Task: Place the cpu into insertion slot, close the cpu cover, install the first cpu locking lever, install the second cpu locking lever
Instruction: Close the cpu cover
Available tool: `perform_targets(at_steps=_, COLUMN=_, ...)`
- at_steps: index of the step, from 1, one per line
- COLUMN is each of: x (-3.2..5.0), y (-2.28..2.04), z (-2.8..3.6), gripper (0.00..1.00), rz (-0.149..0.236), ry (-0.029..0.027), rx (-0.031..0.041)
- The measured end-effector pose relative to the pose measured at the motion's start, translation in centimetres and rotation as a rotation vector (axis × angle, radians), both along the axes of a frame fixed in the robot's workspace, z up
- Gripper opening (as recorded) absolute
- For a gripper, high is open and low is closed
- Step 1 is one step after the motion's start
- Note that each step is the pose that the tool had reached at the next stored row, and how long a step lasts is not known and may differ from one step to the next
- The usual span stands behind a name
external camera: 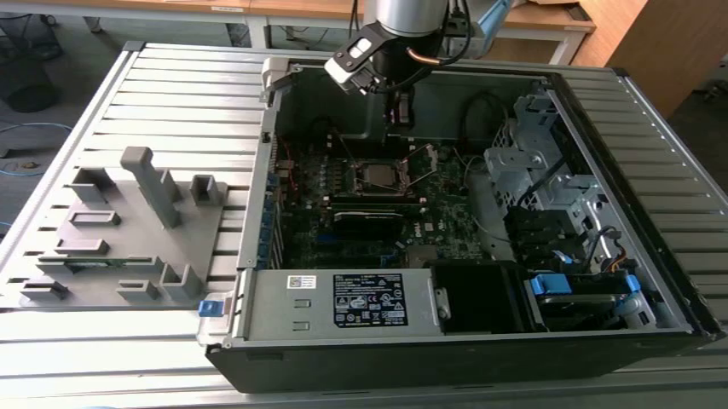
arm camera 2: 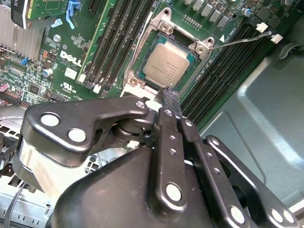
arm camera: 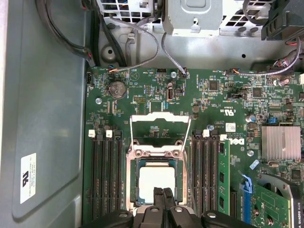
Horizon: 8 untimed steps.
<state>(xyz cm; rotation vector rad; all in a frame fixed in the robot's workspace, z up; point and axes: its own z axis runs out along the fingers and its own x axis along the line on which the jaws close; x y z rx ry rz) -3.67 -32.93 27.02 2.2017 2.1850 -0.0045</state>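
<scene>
Black gripper (arm camera 2: 170, 95), fingers clenched together empty, hovers over the cpu (arm camera 2: 166, 65) seated in the insertion slot (arm camera 2: 164, 28).

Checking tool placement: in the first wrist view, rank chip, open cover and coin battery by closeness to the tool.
1. Chip, right at the tool.
2. Open cover, beyond the chip.
3. Coin battery, farthest, past the cover's corner.

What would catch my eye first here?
An open computer case lies on a slatted metal table, the robot's black gripper hanging inside it. In both wrist views its shut tips hover by the square chip seated in its socket; the first wrist view shows the silvery cover flipped open.
</scene>
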Motion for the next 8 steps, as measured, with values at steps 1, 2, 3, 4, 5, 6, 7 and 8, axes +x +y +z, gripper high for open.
perform_targets(at_steps=1, x=0.02, y=0.0, z=0.0, gripper=0.1, rz=0.0, ry=0.0, rx=-0.0001)
perform_targets(at_steps=2, x=0.04, y=0.0, z=0.0, gripper=0.1, rz=0.0, ry=0.0, rx=0.0)
perform_targets(at_steps=3, x=0.07, y=0.0, z=0.0, gripper=0.1, rz=0.0, ry=0.0, rx=0.0)
perform_targets(at_steps=4, x=0.1, y=0.0, z=0.0, gripper=0.1, rz=0.0, ry=0.0, rx=-0.0001)
perform_targets(at_steps=5, x=0.13, y=0.0, z=-0.01, gripper=0.1, rz=0.0, ry=0.0001, rx=0.0)
perform_targets(at_steps=6, x=0.16, y=0.0, z=-0.01, gripper=0.1, rz=0.0, ry=0.0, rx=-0.0001)
perform_targets(at_steps=7, x=0.19, y=0.0, z=-0.01, gripper=0.1, rz=0.0, ry=0.0001, rx=-0.0001)
perform_targets(at_steps=8, x=0.22, y=0.0, z=-0.01, gripper=0.1, rz=0.0, ry=0.0001, rx=-0.0001)
